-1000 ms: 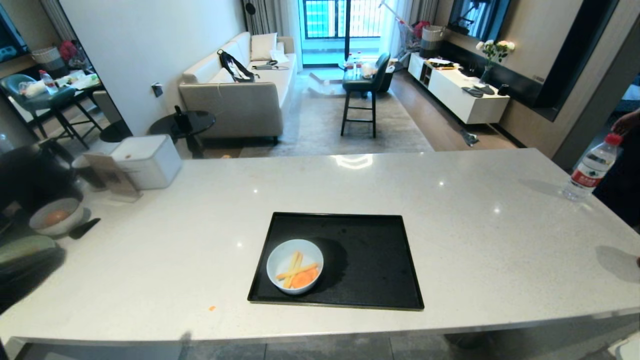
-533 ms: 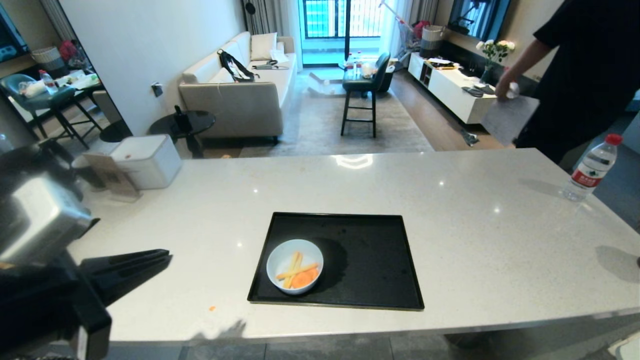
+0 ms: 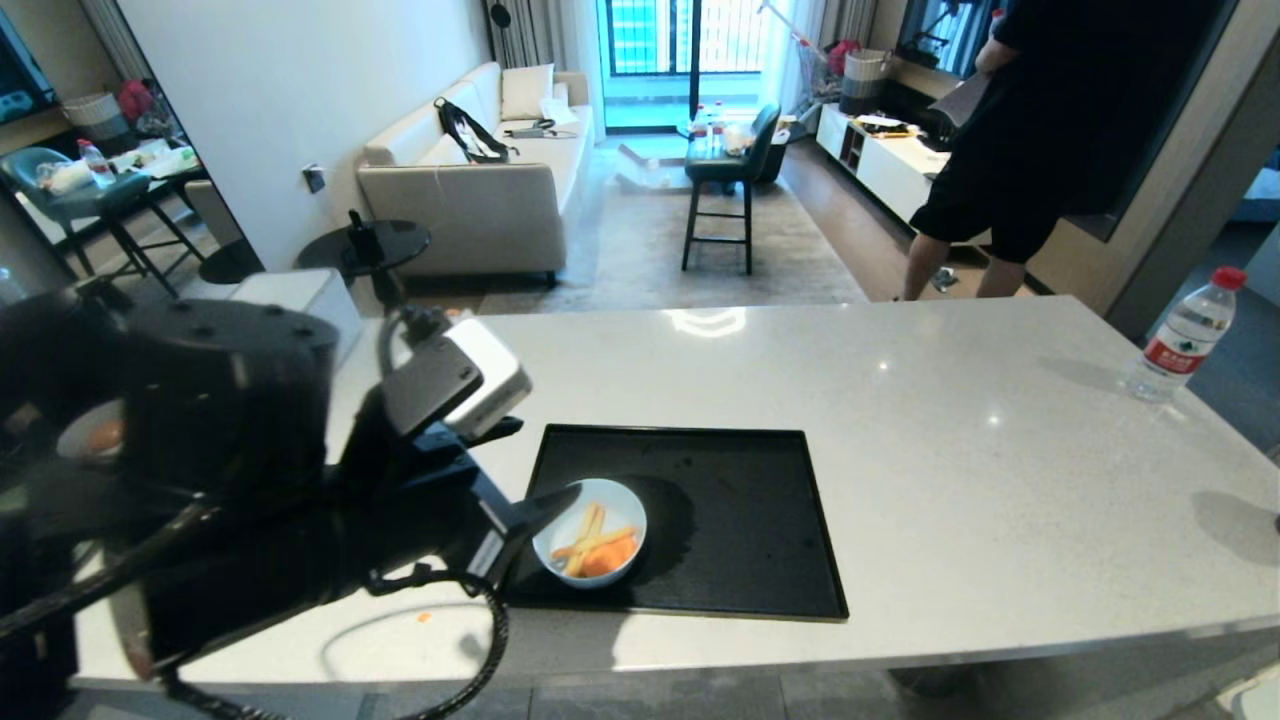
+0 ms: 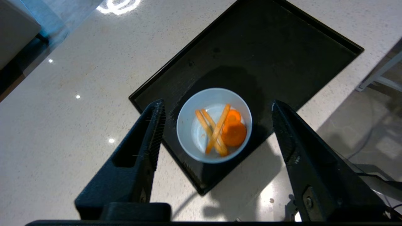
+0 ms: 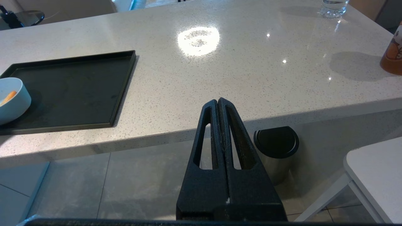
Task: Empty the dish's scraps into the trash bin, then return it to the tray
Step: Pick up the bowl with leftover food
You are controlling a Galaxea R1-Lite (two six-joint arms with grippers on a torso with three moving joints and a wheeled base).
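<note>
On the far left of the head view, a greyish-white bowl (image 3: 90,440) with something orange inside sits at the counter's end, largely masked by the left arm; its contents cannot be identified with confidence. The left arm fills the left foreground. The left gripper (image 4: 216,108) hangs above the near-left corner of the tray (image 3: 740,470), its jaws spread wide with nothing between them. In the left wrist view the two fingers (image 4: 138,150) frame the dish (image 4: 214,125) from above without touching it.

The dish stands upright inside the tray's near-left corner, just beside the rim. It holds the scraps (image 4: 220,130): pale orange sticks crossed over one another and round carrot slices against the side wall. A small orange fragment (image 3: 424,616) lies on the counter (image 3: 900,400), left of the tray and near the front edge.

The tray lies flat at the middle of the counter.

The right gripper (image 5: 218,101) is held higher than the counter top, its jaws pressed together and empty. Beyond it, a steel cylinder bin (image 5: 275,150) with a black top stands on the floor under the counter.

At the counter's far right corner stands a water bottle (image 3: 1185,335) with a red cap. A person (image 3: 1010,130) in dark clothing stands beyond the counter at upper right.
</note>
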